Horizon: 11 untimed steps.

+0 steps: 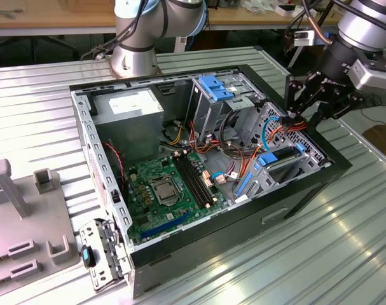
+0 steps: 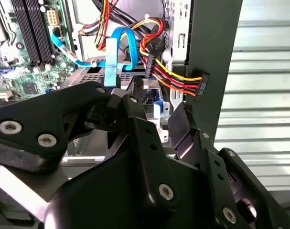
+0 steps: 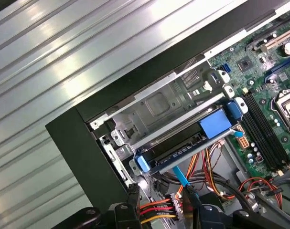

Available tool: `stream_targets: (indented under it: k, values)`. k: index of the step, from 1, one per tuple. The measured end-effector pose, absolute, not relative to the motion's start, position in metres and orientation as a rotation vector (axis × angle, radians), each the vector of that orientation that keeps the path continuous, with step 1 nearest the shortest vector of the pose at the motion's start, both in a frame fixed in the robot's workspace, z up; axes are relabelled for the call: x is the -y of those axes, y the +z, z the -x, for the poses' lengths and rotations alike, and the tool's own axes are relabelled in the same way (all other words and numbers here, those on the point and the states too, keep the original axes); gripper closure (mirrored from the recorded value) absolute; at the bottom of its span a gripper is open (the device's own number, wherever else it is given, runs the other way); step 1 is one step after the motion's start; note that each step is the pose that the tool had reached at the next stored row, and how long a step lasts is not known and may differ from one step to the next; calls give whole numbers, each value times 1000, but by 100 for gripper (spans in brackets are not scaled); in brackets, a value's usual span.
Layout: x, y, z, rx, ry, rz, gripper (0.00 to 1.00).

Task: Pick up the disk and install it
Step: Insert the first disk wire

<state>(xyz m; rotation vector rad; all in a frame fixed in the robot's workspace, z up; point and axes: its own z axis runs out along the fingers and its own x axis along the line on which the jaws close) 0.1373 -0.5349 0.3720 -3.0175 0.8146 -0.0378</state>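
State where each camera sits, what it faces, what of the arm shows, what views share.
Exterior view: off the arm, looking down on the open black computer case; silver arm and black gripper hang over its drive-bay corner.
Second wrist view: on the wrist, facing past the gripper's black links to red-and-yellow cables.
First wrist view: on the wrist, facing the dark grey disk in its bright blue carrier; gripper parts in front.
Shared: both wrist views show those cables; the exterior and first wrist views show the disk.
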Motion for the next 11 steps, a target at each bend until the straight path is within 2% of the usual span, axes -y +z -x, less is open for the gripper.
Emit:
stream_targets:
  k: [11]
  values:
    - [534, 372, -165, -787, -34, 3026, 52]
